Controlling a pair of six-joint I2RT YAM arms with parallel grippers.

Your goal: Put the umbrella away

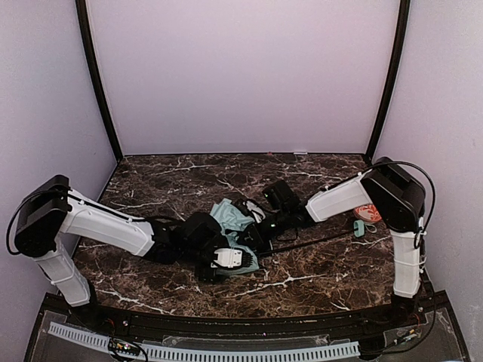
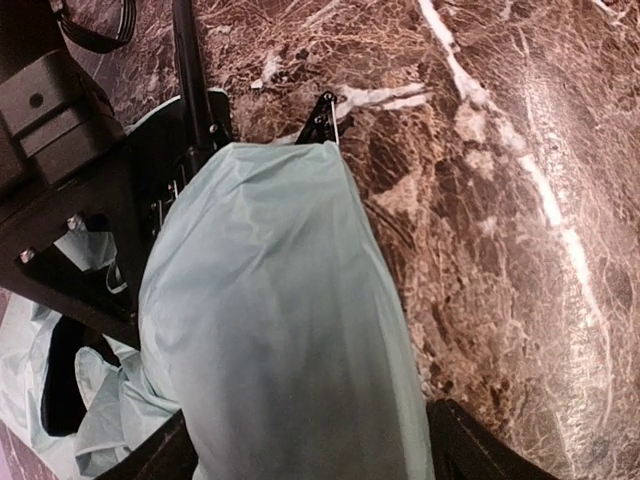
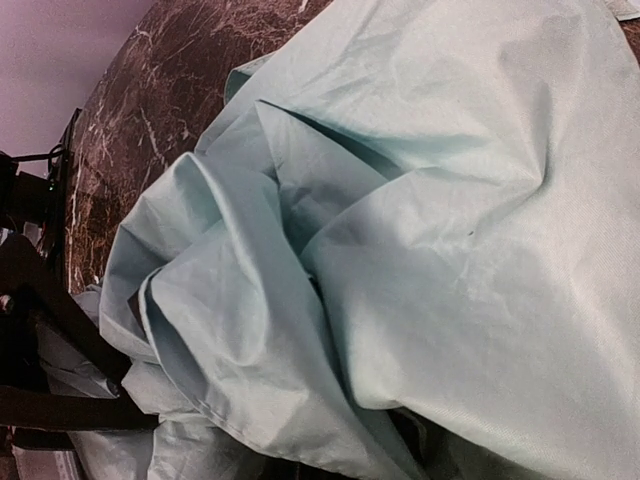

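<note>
The umbrella (image 1: 230, 217) lies crumpled mid-table, pale mint fabric bunched between both grippers. Its thin black shaft (image 1: 313, 243) runs right to the small mint handle (image 1: 361, 227). My left gripper (image 1: 226, 260) is at the fabric's near edge. In the left wrist view a thick fold of mint fabric (image 2: 270, 300) fills the gap between the fingers (image 2: 480, 440), which press on it. My right gripper (image 1: 260, 224) is at the fabric's right side. In the right wrist view gathered folds (image 3: 400, 230) cover the fingers and draw tight toward them.
A small orange-and-white round object (image 1: 369, 211) lies at the right, beside the handle and the right arm. The table is dark brown marble (image 1: 181, 177) with pale walls on three sides. A black rib tip (image 2: 322, 112) sticks out past the fabric.
</note>
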